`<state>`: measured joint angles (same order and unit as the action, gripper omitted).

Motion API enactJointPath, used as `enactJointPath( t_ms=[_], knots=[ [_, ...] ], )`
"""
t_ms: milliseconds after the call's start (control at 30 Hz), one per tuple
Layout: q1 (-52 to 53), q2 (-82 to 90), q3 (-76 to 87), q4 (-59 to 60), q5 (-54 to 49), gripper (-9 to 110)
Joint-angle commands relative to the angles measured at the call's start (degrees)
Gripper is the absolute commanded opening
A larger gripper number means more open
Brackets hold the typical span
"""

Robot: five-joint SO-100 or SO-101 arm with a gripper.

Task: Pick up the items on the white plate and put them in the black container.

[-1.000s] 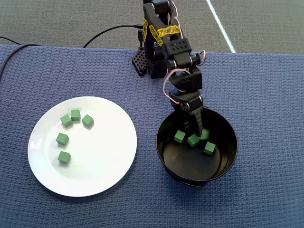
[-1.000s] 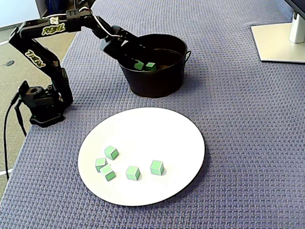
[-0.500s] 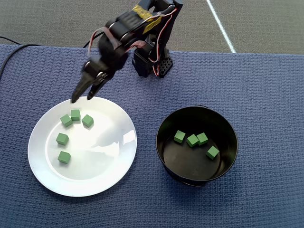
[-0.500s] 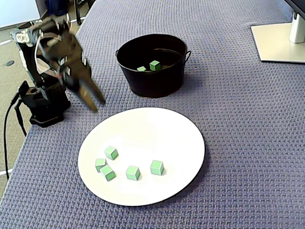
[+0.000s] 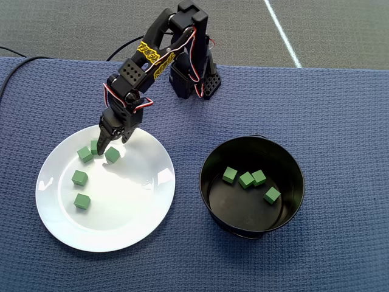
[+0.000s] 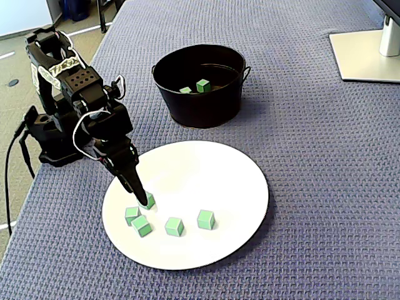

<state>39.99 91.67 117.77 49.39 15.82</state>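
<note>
Where claw [image 5: 101, 148] dips, cube [image 5: 95, 146] touches.

The arm [image 5: 159, 52] is rising from its base [image 5: 194, 79] at the far edge of the worktop in the overhead view, folding at the elbow and reaching down and to the left, toward the left half of the worktop. In the fixed view it is standing at the left edge, leaning toward the near side. The wrist is pointing steeply downward. The gripper [image 5: 102, 146] is hanging with its tips low, and its fingers [image 6: 139, 192] are apart, with a clear gap between the tips in the overhead view.
</note>
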Motion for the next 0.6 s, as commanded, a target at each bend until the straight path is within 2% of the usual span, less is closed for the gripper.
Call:
enactJointPath(
  t_ms=[0,367,567],
  knots=[
    [-0.09,-0.35,-2.55,-1.76,-0.26,20],
    [-0.44,0.35,0.00,-5.54,-3.52,16],
    [-0.97,1.67,1.93,-8.26,-5.80,8]
  ],
)
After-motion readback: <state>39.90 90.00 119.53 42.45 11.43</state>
